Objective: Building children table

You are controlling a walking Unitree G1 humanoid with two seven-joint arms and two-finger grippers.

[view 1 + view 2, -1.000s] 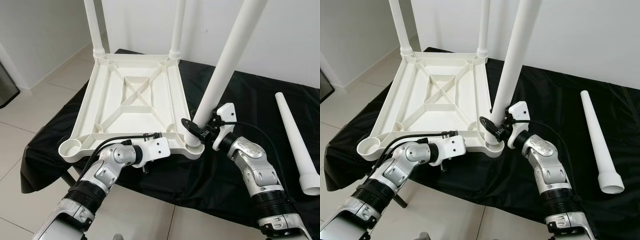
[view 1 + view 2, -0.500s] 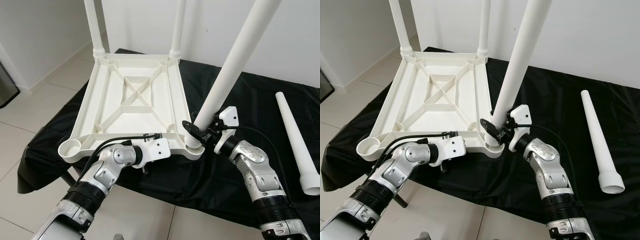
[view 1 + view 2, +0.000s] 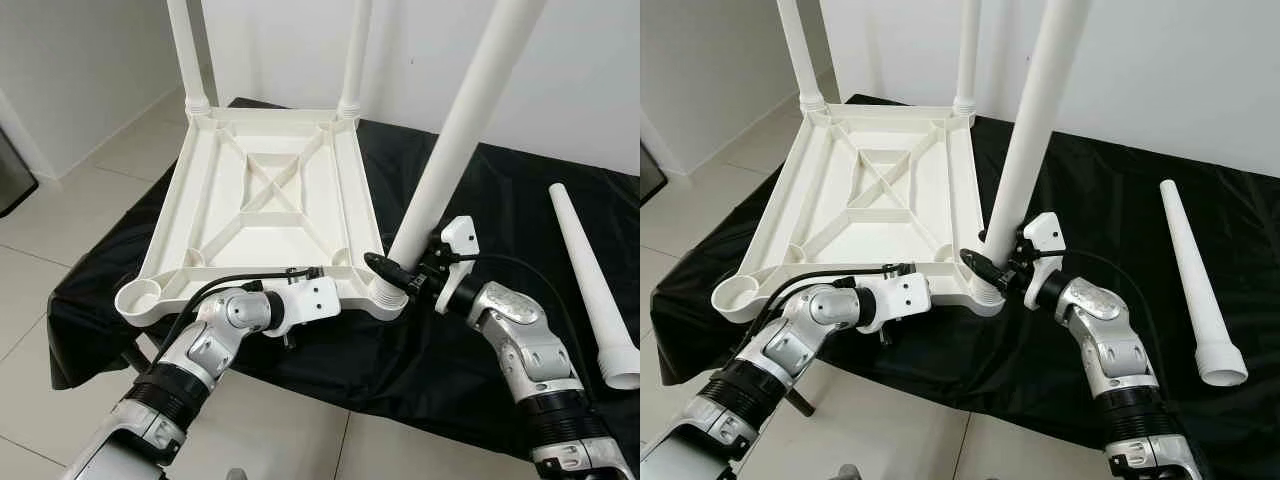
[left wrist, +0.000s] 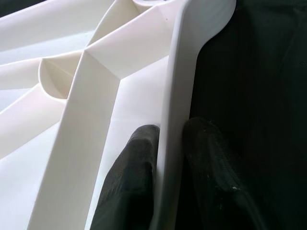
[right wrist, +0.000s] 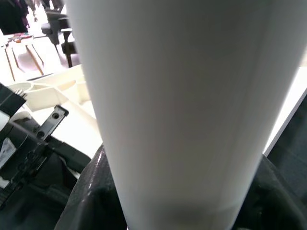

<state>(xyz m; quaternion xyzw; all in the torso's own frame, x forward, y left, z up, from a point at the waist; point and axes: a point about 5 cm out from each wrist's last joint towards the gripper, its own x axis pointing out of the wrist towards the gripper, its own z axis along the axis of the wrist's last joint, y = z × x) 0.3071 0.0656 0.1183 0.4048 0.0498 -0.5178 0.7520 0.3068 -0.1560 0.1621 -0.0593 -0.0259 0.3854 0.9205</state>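
The left gripper (image 4: 165, 187) is clamped on the near rim of the upturned white tabletop (image 3: 262, 200), one black finger (image 4: 132, 177) inside the rim and the other outside against the black cloth (image 3: 480, 190) that covers the work surface. Just beside it, along the same near edge, the right gripper (image 3: 395, 268) is closed around the base of a white leg (image 3: 455, 130), which stands in the near right corner socket and leans slightly away toward the robot's right. On the other side of the left gripper, the near left corner socket (image 3: 138, 296) is an open round cup with no leg in it. Beyond both grippers, two more legs (image 3: 184, 50) stand upright in the far corner sockets, which makes three legs seated in the tabletop. A fourth leg (image 3: 592, 280) lies loose on the cloth, well off to the right of the right gripper, with its wide ribbed end toward the robot.
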